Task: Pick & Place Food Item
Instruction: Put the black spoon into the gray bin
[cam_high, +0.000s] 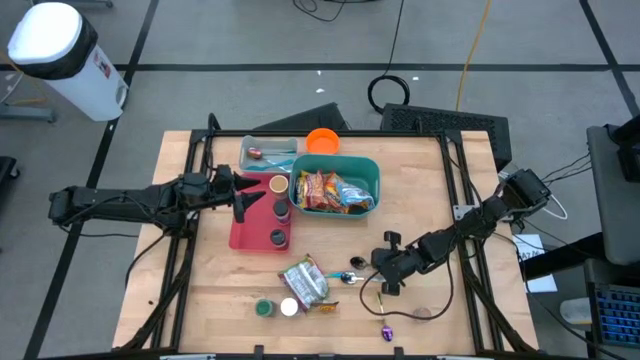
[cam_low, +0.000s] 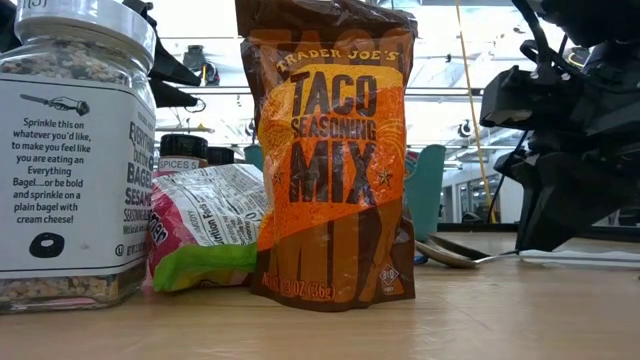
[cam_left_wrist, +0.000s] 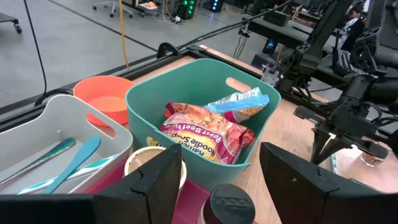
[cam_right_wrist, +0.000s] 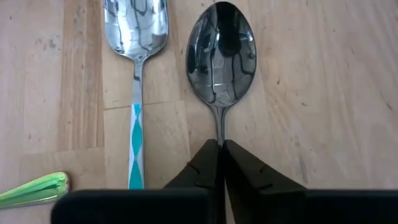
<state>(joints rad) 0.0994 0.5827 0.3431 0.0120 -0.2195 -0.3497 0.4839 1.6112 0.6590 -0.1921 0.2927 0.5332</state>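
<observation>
Two food packets lie on the table at the near middle. In the low view they show as a taco seasoning pouch, which stands upright, and a pink-and-green packet. A teal basket at the far middle holds more snack packets. My right gripper is low over the table, right of the packets, and is shut on a metal spoon. A second spoon with a teal-patterned handle lies beside it. My left gripper is open over the red tray. My right gripper pinches the metal spoon's thin handle between its two fingers, just behind the bowl. The fingers come slanting down from the table's right and lie along the handle. The spoon's bowl appears to lie on the table.
The red tray holds a cup and two dark-lidded jars. A white bin with utensils and an orange bowl stand at the far edge. A seasoning jar stands near the packets. A green object lies by the spoons.
</observation>
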